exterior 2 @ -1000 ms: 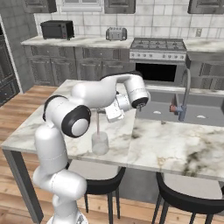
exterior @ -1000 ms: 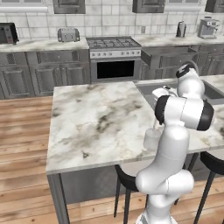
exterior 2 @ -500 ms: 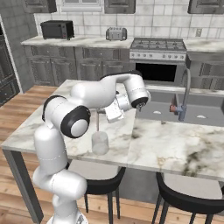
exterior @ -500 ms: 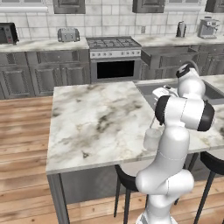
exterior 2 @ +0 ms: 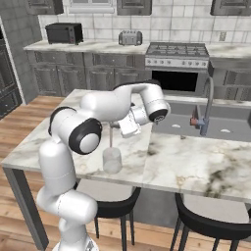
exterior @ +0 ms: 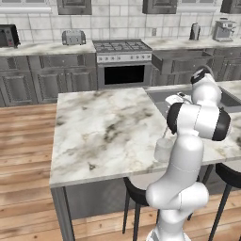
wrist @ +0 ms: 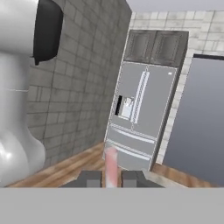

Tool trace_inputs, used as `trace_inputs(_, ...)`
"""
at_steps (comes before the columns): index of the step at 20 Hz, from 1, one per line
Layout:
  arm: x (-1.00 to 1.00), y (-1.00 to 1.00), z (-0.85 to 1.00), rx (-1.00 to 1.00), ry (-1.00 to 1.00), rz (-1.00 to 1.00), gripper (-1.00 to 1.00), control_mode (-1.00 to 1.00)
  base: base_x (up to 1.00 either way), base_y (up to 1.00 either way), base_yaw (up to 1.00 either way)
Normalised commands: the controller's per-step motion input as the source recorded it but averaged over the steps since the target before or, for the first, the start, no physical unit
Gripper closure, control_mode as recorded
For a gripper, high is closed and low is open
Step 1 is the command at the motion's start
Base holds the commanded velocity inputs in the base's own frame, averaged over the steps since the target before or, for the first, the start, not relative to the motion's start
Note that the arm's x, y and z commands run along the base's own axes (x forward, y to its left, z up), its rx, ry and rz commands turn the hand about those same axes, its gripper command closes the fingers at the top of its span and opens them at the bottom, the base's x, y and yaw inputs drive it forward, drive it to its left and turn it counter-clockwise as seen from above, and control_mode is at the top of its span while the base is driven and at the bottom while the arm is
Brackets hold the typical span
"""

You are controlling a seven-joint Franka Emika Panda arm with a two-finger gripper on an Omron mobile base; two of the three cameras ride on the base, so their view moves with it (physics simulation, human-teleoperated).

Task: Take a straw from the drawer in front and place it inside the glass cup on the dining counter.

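Little has shifted since the earlier frames; arm holds its pose. Gripper (wrist: 111, 178) is clamped on the straw (wrist: 111, 165), which hangs upright above the glass cup (exterior 2: 112, 160), left of centre on the dining counter (exterior 2: 196, 162). Placing step: lower, then release. Cup looks empty so far.

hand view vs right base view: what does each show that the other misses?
Hand view alone: the tall stainless-steel fridge against a grey brick wall, and the thin pinkish-red straw pinched between the two dark fingertips.

Right base view alone: the clear glass tumbler on the white marble dining counter, with the straw standing in or just above it, plus the black microwave.

Both: the straw and the pincer shut on it.
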Motion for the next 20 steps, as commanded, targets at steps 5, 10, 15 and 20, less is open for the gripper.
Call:
trace_inputs(5, 0.00, -0.04, 0.00, 0.00, 0.15, -0.02, 1.00, -1.00, 0.00, 0.00, 0.00)
trace_inputs(10, 0.00, 0.00, 0.00, 0.00, 0.11, 0.00, 1.00, -1.00, 0.00, 0.00, 0.00)
trace_inputs(15, 0.01, 0.00, -0.02, 0.00, 0.01, 0.00, 1.00, -1.00, 0.00, 0.00, 0.00)
trace_inputs(20, 0.03, 0.00, -0.11, -0.03, 0.00, 0.00, 1.00, -1.00, 0.00, 0.00, 0.00)
